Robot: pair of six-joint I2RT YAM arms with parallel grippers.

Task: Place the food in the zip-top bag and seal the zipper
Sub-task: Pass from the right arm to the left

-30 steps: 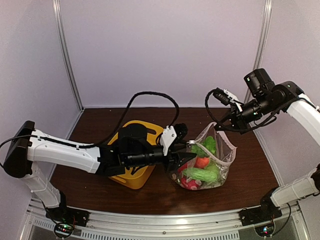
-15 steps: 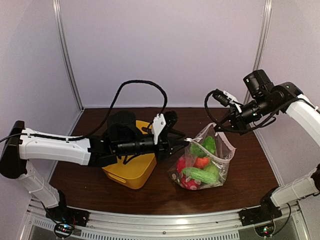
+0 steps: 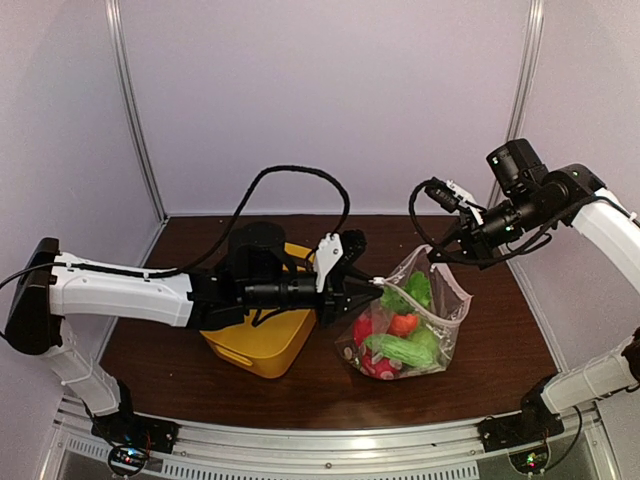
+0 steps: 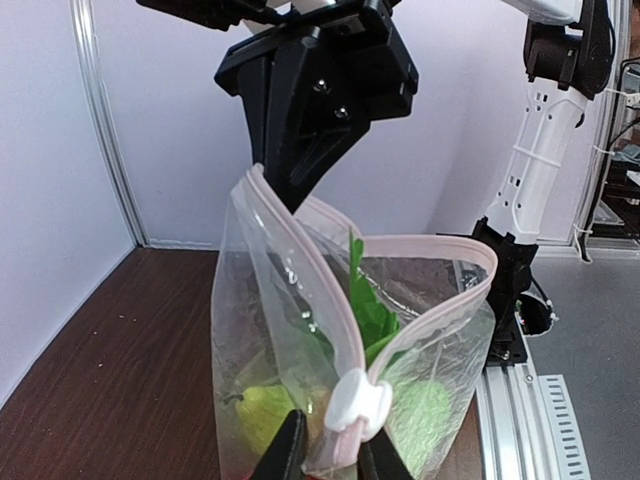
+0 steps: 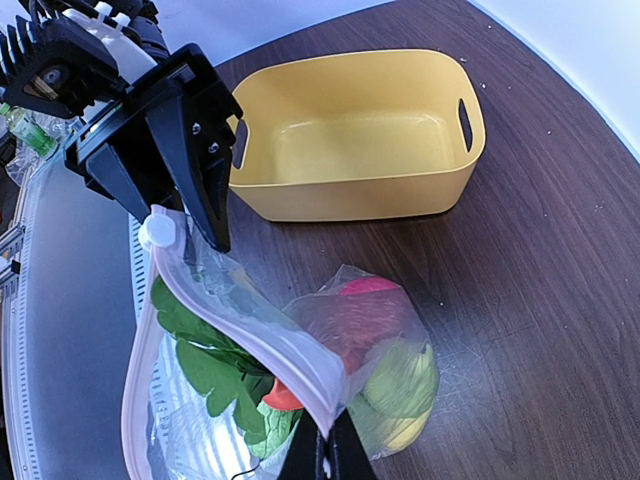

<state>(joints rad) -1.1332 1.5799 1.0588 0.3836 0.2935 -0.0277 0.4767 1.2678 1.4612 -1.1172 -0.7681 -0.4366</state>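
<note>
The zip-top bag [image 3: 440, 325] hangs between my two grippers with its bottom on the table. The food [image 3: 395, 345] is inside it: a red apple [image 5: 365, 300], a green pear [image 5: 400, 380] and a carrot's leafy top [image 5: 200, 350]. The zipper [image 4: 300, 240] is a pale pink strip, and the mouth gapes open. A white slider [image 4: 358, 400] sits at the left end. My left gripper [image 4: 335, 462] is closing on the bag's end just below the slider, also seen from above [image 3: 372, 285]. My right gripper [image 5: 330, 455] is shut on the opposite corner of the mouth [image 3: 437, 256].
The yellow tub [image 3: 262, 345] stands empty left of the bag, under my left arm; it also shows in the right wrist view [image 5: 350, 140]. The table's right edge and a metal rail [image 4: 530, 400] lie beyond the bag. White walls enclose the table.
My left gripper has hardly moved from the bag's left end at the slider. The right arm and the bag's right corner have held still.
</note>
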